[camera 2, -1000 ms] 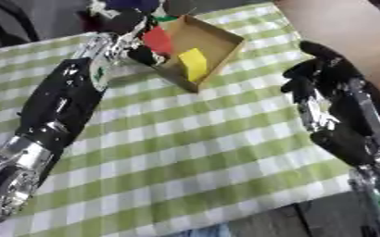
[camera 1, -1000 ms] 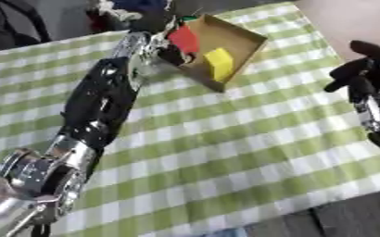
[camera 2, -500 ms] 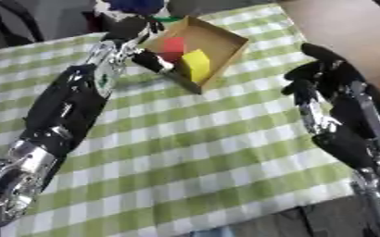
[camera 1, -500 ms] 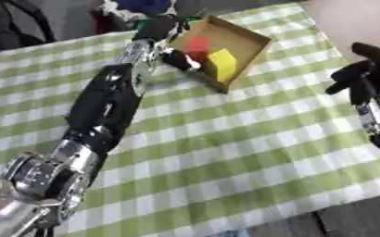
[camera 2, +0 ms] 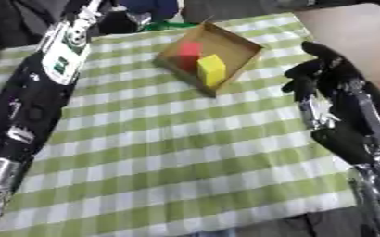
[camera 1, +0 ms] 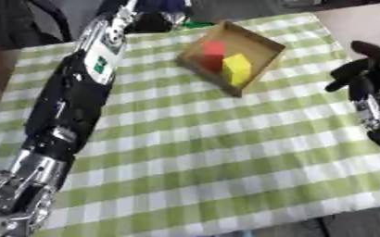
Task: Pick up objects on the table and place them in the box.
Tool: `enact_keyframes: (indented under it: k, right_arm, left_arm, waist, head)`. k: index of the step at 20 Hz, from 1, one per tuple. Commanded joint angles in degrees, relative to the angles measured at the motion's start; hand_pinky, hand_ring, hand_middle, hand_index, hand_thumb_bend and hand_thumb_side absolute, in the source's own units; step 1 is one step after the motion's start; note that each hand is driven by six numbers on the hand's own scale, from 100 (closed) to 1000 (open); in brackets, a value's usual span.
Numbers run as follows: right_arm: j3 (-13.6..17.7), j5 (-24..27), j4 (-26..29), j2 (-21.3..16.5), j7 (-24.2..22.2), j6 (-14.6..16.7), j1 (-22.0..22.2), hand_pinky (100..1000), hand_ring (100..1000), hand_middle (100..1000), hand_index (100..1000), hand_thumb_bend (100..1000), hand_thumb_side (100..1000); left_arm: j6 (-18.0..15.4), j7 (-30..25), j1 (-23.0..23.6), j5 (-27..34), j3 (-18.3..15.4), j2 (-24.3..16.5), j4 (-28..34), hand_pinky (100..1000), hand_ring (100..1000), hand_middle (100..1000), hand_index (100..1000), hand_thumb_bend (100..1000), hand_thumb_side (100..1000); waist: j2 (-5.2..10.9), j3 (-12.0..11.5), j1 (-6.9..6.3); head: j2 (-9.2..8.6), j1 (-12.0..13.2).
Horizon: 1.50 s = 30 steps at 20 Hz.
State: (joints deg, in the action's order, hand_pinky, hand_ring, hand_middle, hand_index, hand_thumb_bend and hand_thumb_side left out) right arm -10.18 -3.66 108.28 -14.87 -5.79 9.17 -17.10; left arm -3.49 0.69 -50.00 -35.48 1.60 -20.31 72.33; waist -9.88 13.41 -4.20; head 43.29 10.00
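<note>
Green-and-white checked cloth covers the desk. The left arm stretches far up the left side, its robot hand hidden, grip untellable. Left of the right robot hand, spread and empty, sits the cardboard box holding a red block and yellow block.

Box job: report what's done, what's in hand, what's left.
Done: a red block and a yellow block lie in the box. In hand: nothing visible; the right hand hangs open beside the box, and the left arm reaches to the far edge, its hand unseen. Left: nothing shows on the checked cloth.
</note>
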Motion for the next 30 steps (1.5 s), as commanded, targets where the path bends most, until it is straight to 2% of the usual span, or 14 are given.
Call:
enact_keyframes:
  k: [1, 3, 7, 14, 21, 30]
  right_arm:
    - [0.7, -0.5, 0.4, -0.4, 0.6, 0.0, -0.4, 819, 591, 625, 919, 100, 537]
    - [0.9, -0.6, 0.4, -0.4, 0.8, 0.0, -0.3, 819, 591, 625, 919, 100, 538]
    - [1.3, -0.9, 0.4, -0.4, 1.3, 0.0, -0.1, 819, 590, 624, 919, 100, 540]
    - [1.7, -0.8, 0.4, -0.4, 2.0, 0.0, 0.0, 818, 587, 622, 919, 100, 545]
    - [1.8, -0.8, 0.3, -0.3, 2.2, 0.0, -0.1, 818, 587, 621, 918, 100, 546]
    - [1.8, -0.9, 0.3, -0.2, 2.3, 0.0, -0.1, 819, 586, 621, 918, 100, 544]
  left_arm:
    - [0.4, 2.7, 3.2, 8.3, -0.4, -4.1, 10.0, 493, 647, 594, 755, 452, 450]
    - [0.3, 4.6, 7.1, 12.7, -1.1, -4.5, 14.6, 480, 641, 585, 748, 437, 456]
    - [-0.3, 8.7, 13.7, 19.1, -2.3, -3.4, 19.3, 473, 640, 581, 742, 417, 468]
    - [-2.0, 8.8, 21.6, 21.9, -3.1, 1.2, 24.5, 464, 639, 577, 740, 404, 506]
    - [-3.1, 8.8, 25.3, 23.3, -3.2, 4.4, 26.4, 458, 633, 570, 735, 398, 517]
    - [-3.5, 8.6, 26.7, 24.4, -3.0, 5.7, 26.9, 448, 614, 552, 730, 389, 530]
  waist:
    - [0.78, -0.9, 0.36]
    - [0.68, -1.8, 0.33]
    - [0.3, -3.6, 0.12]
    - [-0.48, -5.0, -0.4]
    - [-0.98, -5.2, -0.57]
    - [-1.16, -4.6, -0.46]
  head:
    - [0.72, 1.1]
    - [0.8, 2.2]
    - [0.82, 3.8]
    - [0.82, 5.3]
    - [0.82, 5.0]
    - [0.82, 4.4]
